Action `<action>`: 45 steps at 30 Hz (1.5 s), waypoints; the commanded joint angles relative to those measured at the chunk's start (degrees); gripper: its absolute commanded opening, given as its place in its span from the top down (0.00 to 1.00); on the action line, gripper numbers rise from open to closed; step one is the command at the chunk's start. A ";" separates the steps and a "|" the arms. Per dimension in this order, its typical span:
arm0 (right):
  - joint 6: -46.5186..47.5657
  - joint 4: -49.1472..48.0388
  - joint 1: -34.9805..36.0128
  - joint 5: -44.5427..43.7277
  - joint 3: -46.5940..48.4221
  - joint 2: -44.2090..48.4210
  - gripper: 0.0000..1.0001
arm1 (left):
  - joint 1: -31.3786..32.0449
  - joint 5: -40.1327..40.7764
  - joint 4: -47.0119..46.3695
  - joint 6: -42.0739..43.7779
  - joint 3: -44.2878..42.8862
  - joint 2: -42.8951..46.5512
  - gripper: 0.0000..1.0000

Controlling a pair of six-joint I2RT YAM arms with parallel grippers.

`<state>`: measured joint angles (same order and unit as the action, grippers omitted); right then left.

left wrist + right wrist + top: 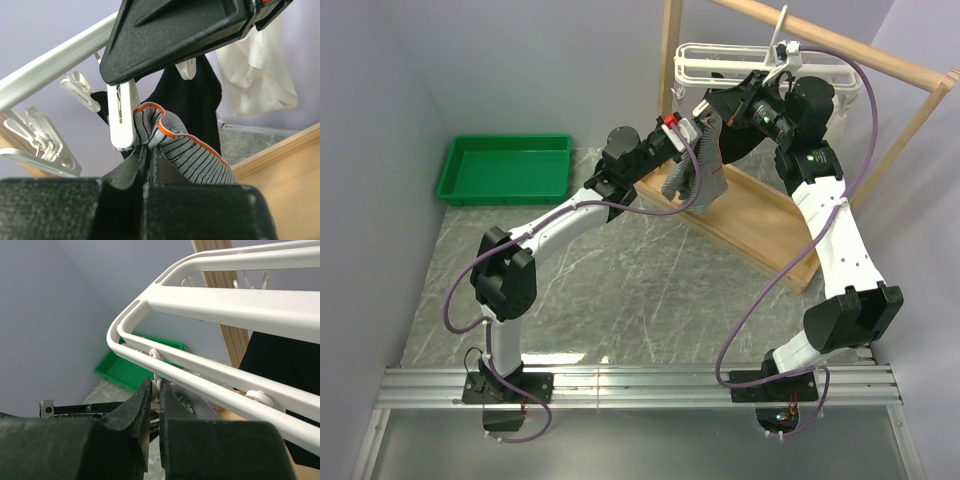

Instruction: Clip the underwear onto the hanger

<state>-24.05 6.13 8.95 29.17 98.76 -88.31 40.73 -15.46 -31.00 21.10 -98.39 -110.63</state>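
Top external view, near to far: two arm bases on the rail, then the marbled desk (600, 290), one green tray (505, 170) at far left and one wooden rack (760, 220) at far right. One white hanger (692, 62) hangs from the rack's top bar. The left end effector (678, 128) and right end effector (725, 105) meet just below the hanger's left end. One pair of striped underwear (695, 175) droops between them, clear of the desk.

Left wrist view adds detail the top view cannot resolve. The left end effector (148, 167) is closed tight on the underwear's (197, 152) orange-edged hem, which rises just beside one white clip (122, 120). Whether the clip bites the cloth I cannot tell. A black finger (175, 30) of the right end effector presses the clip's top. Behind hang one black garment (192, 95) and one white cloth (255, 75).

Right wrist view alone shows the right end effector (156, 400) narrowed onto a sliver of white clip, beneath the hanger's bars (225, 305).
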 commanded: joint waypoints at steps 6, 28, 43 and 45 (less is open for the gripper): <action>2.69 6.44 0.98 3.62 3.19 -0.72 0.92 | -0.47 0.17 -6.61 4.56 -2.86 1.12 1.00; 3.31 6.79 0.81 3.97 4.95 -2.04 0.89 | -1.71 -0.88 -7.14 10.01 -3.21 1.73 1.00; 2.17 6.09 0.72 3.70 6.97 -3.71 0.66 | -1.79 -2.11 -7.49 10.45 -5.67 0.33 1.00; 1.82 6.09 0.80 3.79 7.50 -3.88 0.61 | -1.79 -2.20 -7.41 10.45 -5.94 0.06 1.00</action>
<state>-21.65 10.24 9.02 31.22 104.01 -91.09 38.68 -15.77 -32.71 30.85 -99.81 -111.42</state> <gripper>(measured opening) 0.375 0.025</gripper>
